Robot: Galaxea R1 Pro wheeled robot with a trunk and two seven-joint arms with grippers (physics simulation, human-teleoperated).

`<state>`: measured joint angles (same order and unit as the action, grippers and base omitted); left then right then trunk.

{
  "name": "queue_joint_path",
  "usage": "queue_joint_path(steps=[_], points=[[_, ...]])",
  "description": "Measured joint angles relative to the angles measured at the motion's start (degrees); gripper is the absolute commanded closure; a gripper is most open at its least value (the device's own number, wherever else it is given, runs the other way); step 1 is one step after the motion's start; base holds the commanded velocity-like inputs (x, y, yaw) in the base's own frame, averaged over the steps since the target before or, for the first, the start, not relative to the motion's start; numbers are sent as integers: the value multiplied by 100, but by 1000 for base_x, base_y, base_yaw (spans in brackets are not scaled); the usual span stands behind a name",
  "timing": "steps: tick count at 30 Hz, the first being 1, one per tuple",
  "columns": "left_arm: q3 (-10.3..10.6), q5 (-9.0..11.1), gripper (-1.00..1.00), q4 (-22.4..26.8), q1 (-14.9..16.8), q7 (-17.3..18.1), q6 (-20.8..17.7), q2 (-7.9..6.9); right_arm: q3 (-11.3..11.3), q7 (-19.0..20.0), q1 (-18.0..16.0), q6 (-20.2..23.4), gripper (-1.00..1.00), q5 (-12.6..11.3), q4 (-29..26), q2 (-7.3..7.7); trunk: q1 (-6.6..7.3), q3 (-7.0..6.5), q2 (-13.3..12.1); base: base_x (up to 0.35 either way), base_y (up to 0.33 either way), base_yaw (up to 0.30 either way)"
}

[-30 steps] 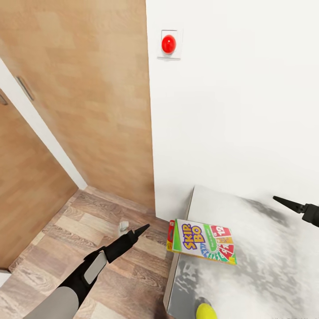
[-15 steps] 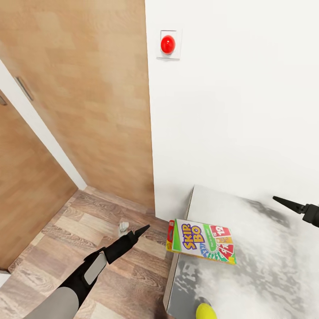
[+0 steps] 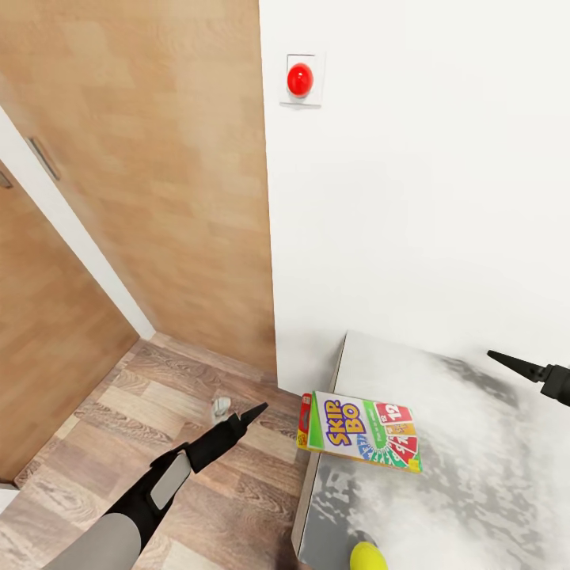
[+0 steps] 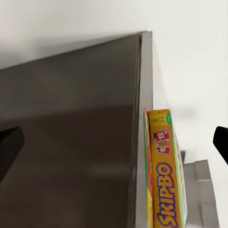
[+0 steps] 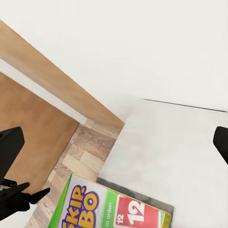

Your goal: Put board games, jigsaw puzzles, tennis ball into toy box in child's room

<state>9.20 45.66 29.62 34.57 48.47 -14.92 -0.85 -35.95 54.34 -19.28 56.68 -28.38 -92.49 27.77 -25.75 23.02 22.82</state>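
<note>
In the head view, the Skip-Bo game box lies flat on the near left corner of the tabletop, and its left end sticks out a little over the edge. The yellow-green ball rests on the tabletop nearer to the robot, cut by the lower border of the picture. The left tool hangs over the wood floor, just beside the box, and its fingers are wide open. The right tool is over the far right of the tabletop, also wide open. A red button sits on the white wall above.

In the left wrist view, the game box is seen from its side, on the edge of the tabletop.

In the right wrist view, the game box lies on the pale tabletop, with the left tool beside it over the floor
</note>
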Motion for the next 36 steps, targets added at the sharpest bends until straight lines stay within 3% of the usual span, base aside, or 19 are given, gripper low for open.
queue_joint_path(steps=[9,36], points=[[-2,17,-100,-66,7,-60,-34,32,4,4,0,-2,-100,1,2,0,0,0,0,0,0,0],[-3,51,-100,-105,19,-119,-171,400,7,5,0,-3,-100,2,-3,0,0,0,0,0,0,0]])
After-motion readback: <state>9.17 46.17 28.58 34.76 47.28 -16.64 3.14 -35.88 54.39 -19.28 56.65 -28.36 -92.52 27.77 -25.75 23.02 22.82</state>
